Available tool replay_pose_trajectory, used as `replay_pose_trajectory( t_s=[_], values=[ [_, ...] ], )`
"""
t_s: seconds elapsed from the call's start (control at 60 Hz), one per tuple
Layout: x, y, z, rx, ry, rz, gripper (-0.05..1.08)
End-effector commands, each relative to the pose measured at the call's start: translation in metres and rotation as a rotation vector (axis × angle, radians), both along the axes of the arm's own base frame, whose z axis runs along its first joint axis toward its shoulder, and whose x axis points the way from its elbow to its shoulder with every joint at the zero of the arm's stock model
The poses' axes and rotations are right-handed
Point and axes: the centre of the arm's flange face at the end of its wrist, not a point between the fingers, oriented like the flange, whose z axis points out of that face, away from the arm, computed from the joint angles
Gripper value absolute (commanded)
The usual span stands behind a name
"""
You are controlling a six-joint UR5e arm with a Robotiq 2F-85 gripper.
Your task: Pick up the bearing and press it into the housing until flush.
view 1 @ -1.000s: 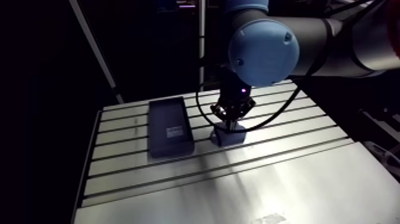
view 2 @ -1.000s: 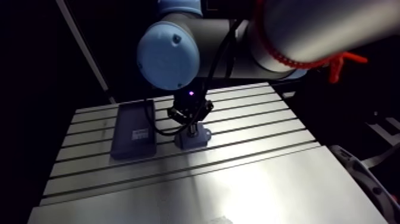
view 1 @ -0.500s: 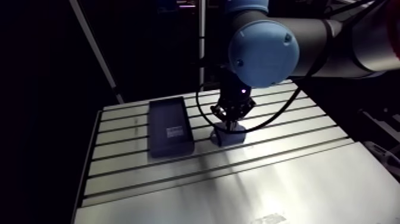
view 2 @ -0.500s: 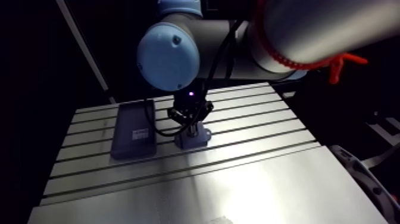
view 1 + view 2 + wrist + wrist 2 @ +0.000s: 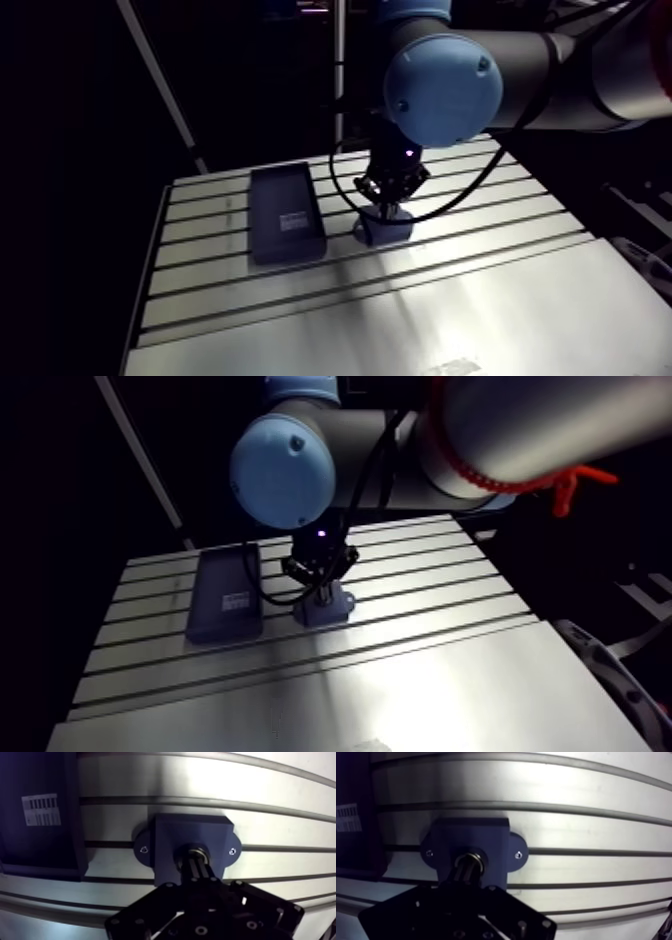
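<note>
White barcode label (image 5: 41, 809), unreadable, near housing (image 5: 167, 837).

On the tabletop (image 5: 450, 300), the housing (image 5: 192, 832) sits right of the box (image 5: 286, 212), just beside it. The bearing (image 5: 197, 849) sits in the housing's middle, with the claw (image 5: 196, 864) directly above it.

Dark tray (image 5: 286, 212) just beside housing (image 5: 172, 834), open table (image 5: 450, 300) on other sides
</note>
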Motion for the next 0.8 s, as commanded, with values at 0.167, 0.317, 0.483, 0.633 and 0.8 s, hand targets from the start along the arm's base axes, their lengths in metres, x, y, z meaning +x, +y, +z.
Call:
replay_pose_trajectory(
  t_s=[0.167,0.317,0.483,0.633,0.8],
  values=[
    [0.0001,0.0,-0.0001,0.0,0.0,0.0,0.97],
    [0.0001,0.0002,-0.0001,0.002,-0.001,0.0,0.97],
    [-0.0001,0.0002,0.0001,0.002,0.001,0.0,0.97],
    [0.0001,0.0002,-0.0001,0.002,-0.001,0.0,0.97],
    [0.0001,0.0002,-0.0001,0.001,0.0,0.002,0.97]
  ],
)
